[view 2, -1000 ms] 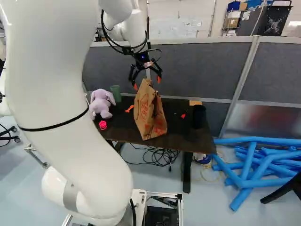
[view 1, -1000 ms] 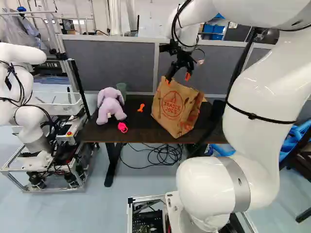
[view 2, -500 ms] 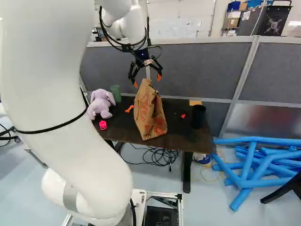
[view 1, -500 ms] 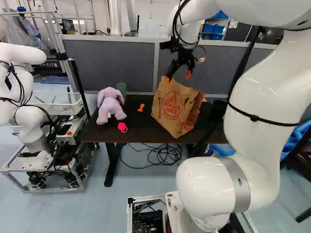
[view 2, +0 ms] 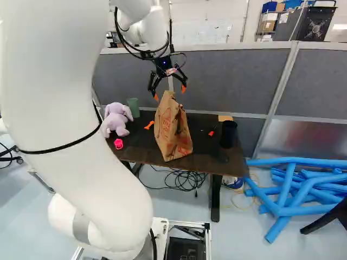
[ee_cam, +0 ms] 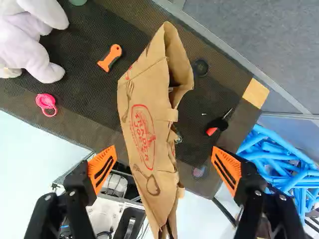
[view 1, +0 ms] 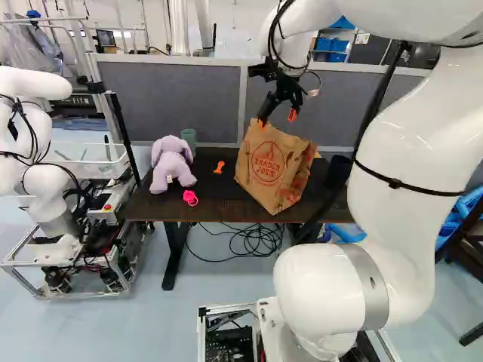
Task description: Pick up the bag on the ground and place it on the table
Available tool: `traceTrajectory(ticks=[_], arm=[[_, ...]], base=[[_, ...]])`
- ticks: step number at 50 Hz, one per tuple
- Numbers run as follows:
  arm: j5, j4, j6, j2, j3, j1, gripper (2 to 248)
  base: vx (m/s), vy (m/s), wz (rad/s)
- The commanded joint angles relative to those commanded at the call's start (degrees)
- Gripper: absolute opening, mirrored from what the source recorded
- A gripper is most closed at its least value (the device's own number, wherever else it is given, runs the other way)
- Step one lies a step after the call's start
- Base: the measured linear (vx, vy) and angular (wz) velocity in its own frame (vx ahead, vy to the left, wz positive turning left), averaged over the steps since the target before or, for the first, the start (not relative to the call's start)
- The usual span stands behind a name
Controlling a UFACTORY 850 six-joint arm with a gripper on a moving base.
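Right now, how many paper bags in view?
1: the brown bag, on the table below the open jaws, right of the plush toy in both base views. More could hide behind the arm.

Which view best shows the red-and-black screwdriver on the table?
The wrist view: looking down, it shows the screwdriver whole, black handle, red end and thin shaft. The right base view shows little more than a red spot near the bag. In the left base view I cannot make it out.

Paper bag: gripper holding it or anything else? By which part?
Nothing held. The gripper is open over the paper bag, which stands on the table.
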Motion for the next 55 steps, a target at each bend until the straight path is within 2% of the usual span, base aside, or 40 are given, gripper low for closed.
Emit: traceTrajectory(ticks=[55], arm=[[0.0, 0.0, 0.0, 0.0, 0.0, 0.0, 247]], base=[[-0.095, -0.001, 0.000]])
